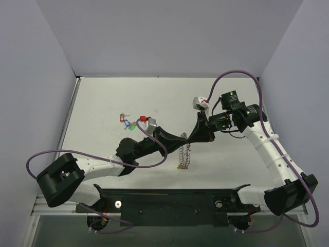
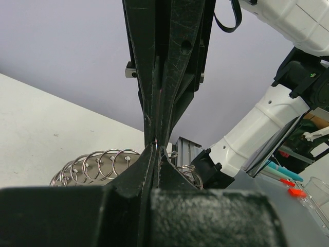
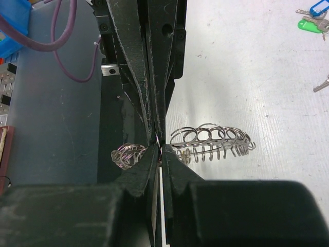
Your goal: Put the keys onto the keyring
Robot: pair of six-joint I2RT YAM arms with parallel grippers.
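From above, the keyring (image 1: 184, 157) hangs in the air above the table (image 1: 103, 103), its top caught where the two arms meet. The left gripper (image 1: 186, 138) comes at that top from the left and the right gripper (image 1: 196, 136) from the right, tip to tip. The keys (image 1: 131, 122) lie in a small cluster of coloured tags well apart from the keyring, up and to its left, and none is threaded on yet.

In the left wrist view, the left gripper (image 2: 156, 150) is clenched, its fingers pressed together on the thin wire of the keyring (image 2: 103, 163), whose small rings fan out to the left just behind the tips. The other arm's fingers come down onto the same spot from above.

In the right wrist view, the right gripper (image 3: 158, 150) is likewise clamped flat on the wire. The keyring (image 3: 211, 140) spreads to both sides of the pinch. The keys (image 3: 308, 23) sit far up and right of the keyring, with one loose key (image 3: 321, 85) closer.

The step seems to be handing the keyring from the left gripper to the right. Done well, the right grip is tight on the keyring before the left lets go, so the wire does not slip or twist.
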